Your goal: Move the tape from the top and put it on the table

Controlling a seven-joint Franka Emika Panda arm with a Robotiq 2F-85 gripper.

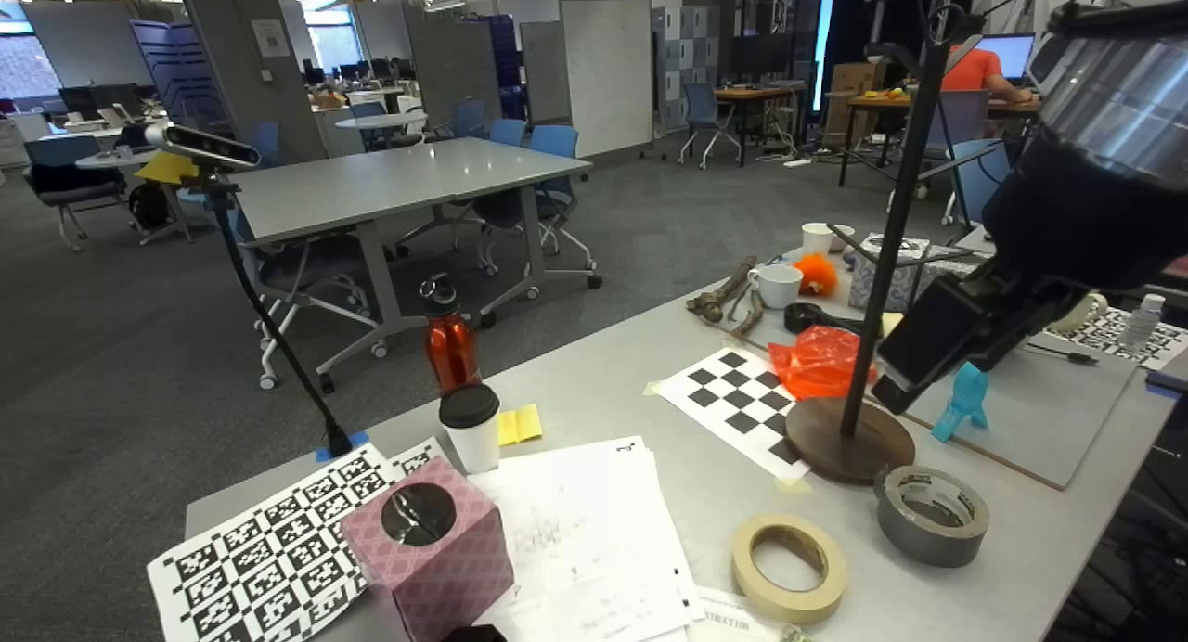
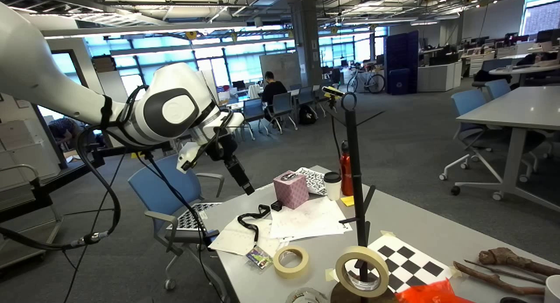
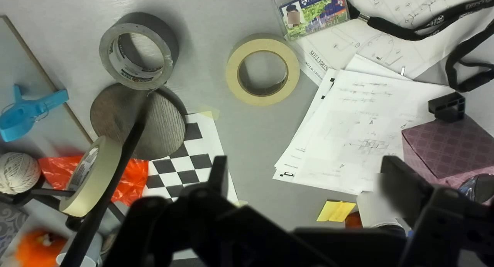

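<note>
on table (image 3: 251, 143), beige tape (image 3: 262, 98) flat; gripper (image 3: 308, 178) jaws spread

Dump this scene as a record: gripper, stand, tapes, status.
gripper: open, holding nothing
pole stand: standing on the table, round base
hanging tape: cream roll hung on the pole stand
table tape: cream roll lying flat on the table, near the papers
grey tape: on the table, next to the round base, contact unclear
status: hanging tape not yet put on the table

Wht rounded arm (image 2: 89, 105), dk-gry joint cap (image 2: 152, 112) w/ wht disc (image 2: 178, 109), blk straps (image 2: 106, 111) & cables (image 2: 116, 209), blk blocky fingers (image 2: 237, 173).
</note>
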